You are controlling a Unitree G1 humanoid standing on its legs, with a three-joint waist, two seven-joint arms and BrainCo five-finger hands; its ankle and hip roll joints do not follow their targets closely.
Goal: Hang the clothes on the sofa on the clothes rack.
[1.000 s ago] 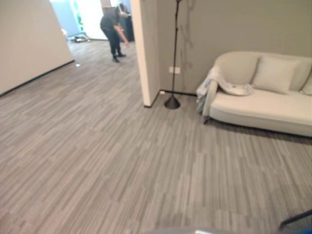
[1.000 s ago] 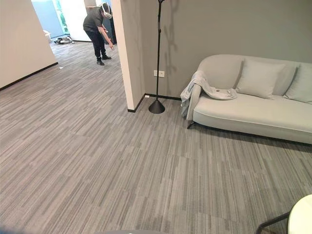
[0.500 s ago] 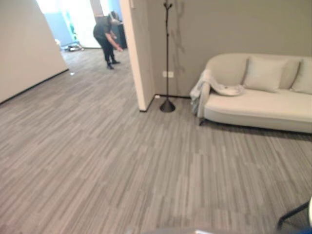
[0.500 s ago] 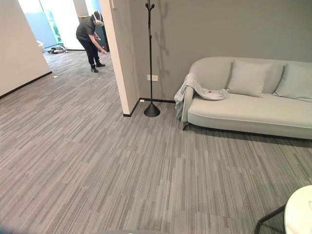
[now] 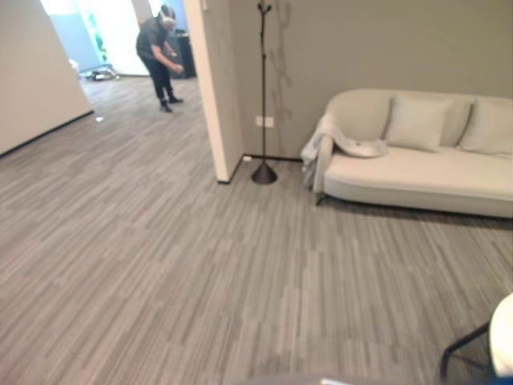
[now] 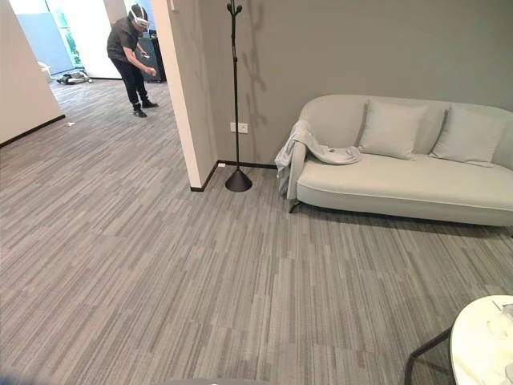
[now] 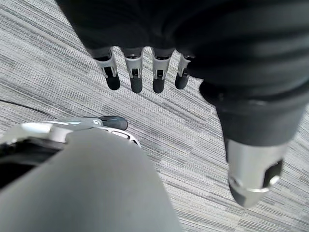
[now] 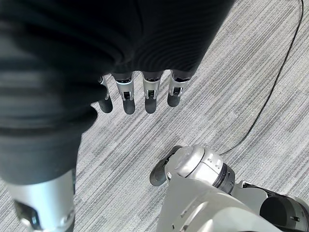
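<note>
A pale grey garment is draped over the left arm of a light sofa against the far wall. Left of the sofa stands a thin black clothes rack with a cone base, beside a wall corner. In the left wrist view my left hand hangs above the carpet with straight fingers, holding nothing. In the right wrist view my right hand hangs the same way, fingers relaxed and empty. Both hands are far from the sofa.
Two cushions lean on the sofa back. A person bends over in the bright passage at the far left. A round white table on dark legs stands at the near right. Grey striped carpet stretches between me and the sofa.
The camera has turned right: sofa, rack and person have slid left in the picture, and more of the round table shows. The garment lies as before.
</note>
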